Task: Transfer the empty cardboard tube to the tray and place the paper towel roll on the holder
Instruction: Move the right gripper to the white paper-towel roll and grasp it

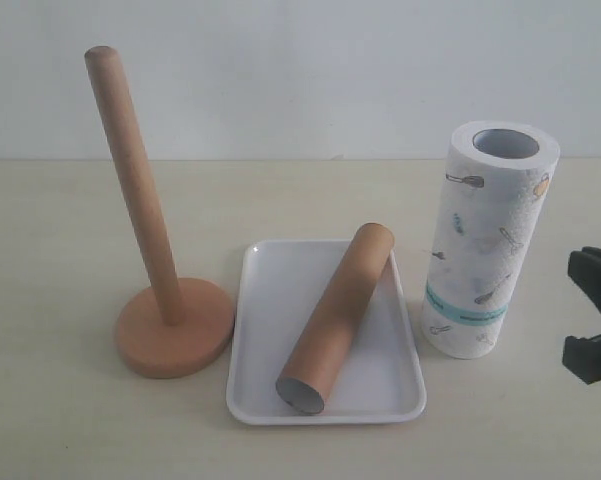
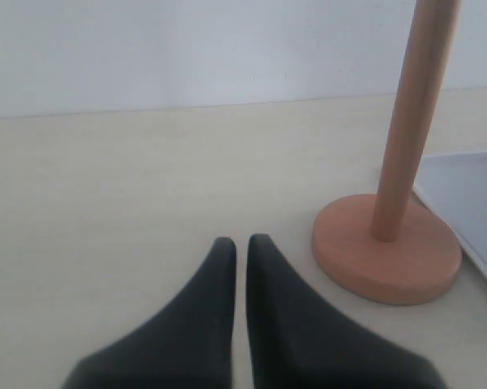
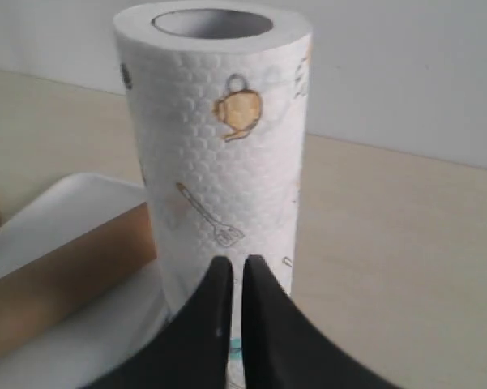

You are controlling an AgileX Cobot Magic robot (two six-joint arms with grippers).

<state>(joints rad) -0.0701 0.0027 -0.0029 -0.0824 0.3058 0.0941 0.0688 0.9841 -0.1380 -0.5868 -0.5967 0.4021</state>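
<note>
While the left claw [image 2: 241, 241], closed and empty, sits near the upright holder [image 1: 175, 340], the empty cardboard tube [image 1: 338, 318] lies diagonally in the tray [image 1: 268, 300]. Right of it the paper towel roll [image 1: 488, 250] stands on end on the worktop [image 1: 60, 300], core upward, straight ahead of the nearer right claw [image 3: 233, 263], also closed, empty.

Cardboard tube [image 1: 338, 317] diagonally in tray [image 1: 262, 300], between holder [image 1: 170, 335] left and towel roll [image 1: 485, 240] right.
</note>
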